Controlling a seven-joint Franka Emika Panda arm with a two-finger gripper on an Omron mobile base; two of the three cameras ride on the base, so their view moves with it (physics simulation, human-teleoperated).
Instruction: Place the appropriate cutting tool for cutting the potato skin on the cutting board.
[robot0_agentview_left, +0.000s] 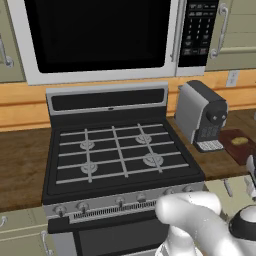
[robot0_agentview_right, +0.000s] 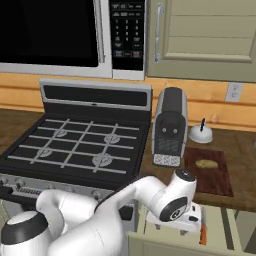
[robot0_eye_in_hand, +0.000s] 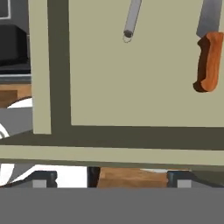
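Right base view: coffee machine (robot0_agentview_right: 170, 127) beside cutting board (robot0_agentview_right: 210, 175), potato (robot0_agentview_right: 206, 163) on it.

Potato (robot0_agentview_right: 206, 163) on cutting board (robot0_agentview_right: 220, 182), right of coffee machine (robot0_agentview_right: 169, 127)

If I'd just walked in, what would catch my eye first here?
Probably the white arm bending low in front of the stove, its open gripper looking into an open drawer where a grey tool and an orange-handled knife lie. Right of the coffee machine, a potato sits on a dark cutting board.
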